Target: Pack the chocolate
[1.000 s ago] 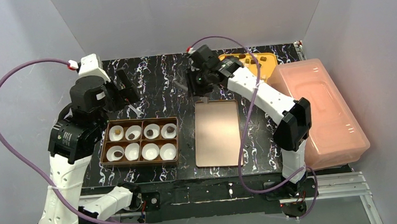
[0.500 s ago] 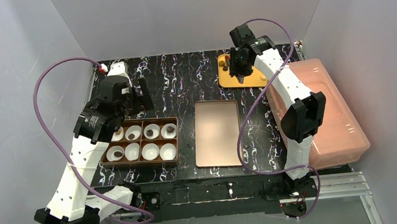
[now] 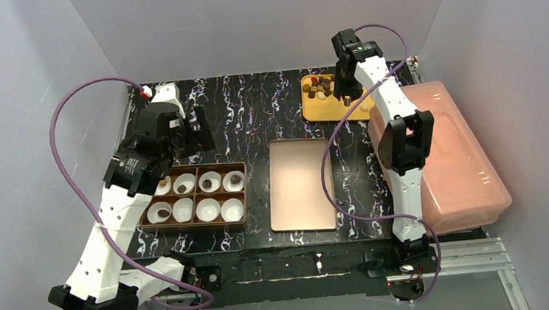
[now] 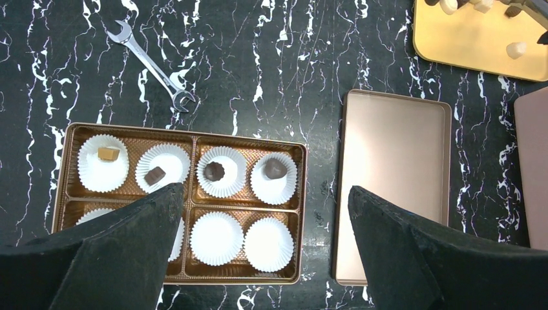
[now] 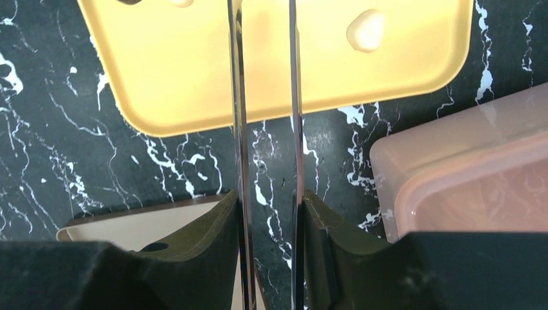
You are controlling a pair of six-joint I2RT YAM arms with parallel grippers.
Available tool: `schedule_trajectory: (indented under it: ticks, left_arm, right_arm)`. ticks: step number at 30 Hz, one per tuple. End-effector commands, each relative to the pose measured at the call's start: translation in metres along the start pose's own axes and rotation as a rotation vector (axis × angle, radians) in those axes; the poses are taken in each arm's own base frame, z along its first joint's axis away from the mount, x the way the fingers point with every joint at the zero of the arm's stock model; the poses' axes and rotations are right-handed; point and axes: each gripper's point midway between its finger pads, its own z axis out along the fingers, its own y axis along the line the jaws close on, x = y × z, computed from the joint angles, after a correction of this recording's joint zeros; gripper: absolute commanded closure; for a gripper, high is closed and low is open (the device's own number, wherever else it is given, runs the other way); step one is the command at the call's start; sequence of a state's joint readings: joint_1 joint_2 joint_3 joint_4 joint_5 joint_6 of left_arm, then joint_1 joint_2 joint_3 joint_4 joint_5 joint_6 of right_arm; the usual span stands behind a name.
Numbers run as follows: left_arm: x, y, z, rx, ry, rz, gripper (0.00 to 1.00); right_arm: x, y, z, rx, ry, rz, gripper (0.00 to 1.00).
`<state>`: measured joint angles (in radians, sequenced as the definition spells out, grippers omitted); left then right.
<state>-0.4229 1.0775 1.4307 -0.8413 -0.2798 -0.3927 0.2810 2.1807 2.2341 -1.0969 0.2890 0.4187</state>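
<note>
**Chocolate [image 3: 318, 86] heaped on a yellow tray [image 3: 327, 111] at the worktop's [image 3: 253, 105] far edge, right of centre**
Dark, tan and cream chunks lie every way and share no long axis. Four more sit in paper cups [image 4: 216, 237] along the box's [image 4: 187, 131] far row. The left gripper [image 4: 265, 194] gapes empty above the box. The right gripper's [image 5: 263, 39] blades stand narrowly parted, tips unseen, grip unclear. Black white-veined marble, pale grey walls.
</note>
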Motion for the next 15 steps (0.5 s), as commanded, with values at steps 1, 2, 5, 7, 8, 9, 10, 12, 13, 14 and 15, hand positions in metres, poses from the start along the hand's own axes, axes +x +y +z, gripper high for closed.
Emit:
schedule_trajectory:
  ticks: [1,2,5,7,8,9,10,12,13,14,15]
  left_arm:
    - [0.0,0.002,0.0,-0.007,0.001,0.02,0.0]
    - [0.0,0.002,0.0,-0.007,0.0,0.021,0.0]
    - [0.0,0.002,0.001,-0.01,0.005,0.024,0.01]
    - [0.0,0.001,0.001,-0.008,0.006,0.024,0.0]
    - [0.0,0.001,0.001,-0.008,0.008,0.024,0.01]
    - [0.0,0.001,0.001,-0.008,0.01,0.025,0.0]
    - [0.0,0.001,0.001,-0.009,0.011,0.026,0.01]
    - [-0.001,0.001,0.001,-0.009,0.011,0.026,0.0]
    - [-0.001,0.001,0.001,-0.01,0.012,0.027,0.0]
    - [-0.001,0.001,0.001,-0.01,0.012,0.027,0.0]
    - [0.0,0.001,0.001,-0.012,0.013,0.027,0.01]
  right_arm:
    - [-0.018,-0.004,0.002,-0.01,-0.031,0.011,0.56]
    - [-0.019,-0.003,0.006,-0.02,-0.03,0.015,0.56]
    - [-0.019,-0.002,0.018,-0.034,-0.015,0.018,0.55]
    - [-0.017,0.001,0.023,-0.042,-0.006,0.015,0.55]
    - [-0.017,0.001,0.026,-0.045,-0.005,0.014,0.55]
    - [-0.017,0.003,0.029,-0.049,-0.001,0.013,0.55]
    - [-0.016,0.003,0.031,-0.051,0.001,0.011,0.55]
    - [-0.017,0.004,0.034,-0.051,0.004,0.012,0.55]
    - [-0.016,0.005,0.034,-0.053,0.006,0.014,0.55]
    - [-0.017,0.005,0.034,-0.055,0.004,0.016,0.55]
    - [-0.017,0.005,0.033,-0.055,0.003,0.017,0.55]
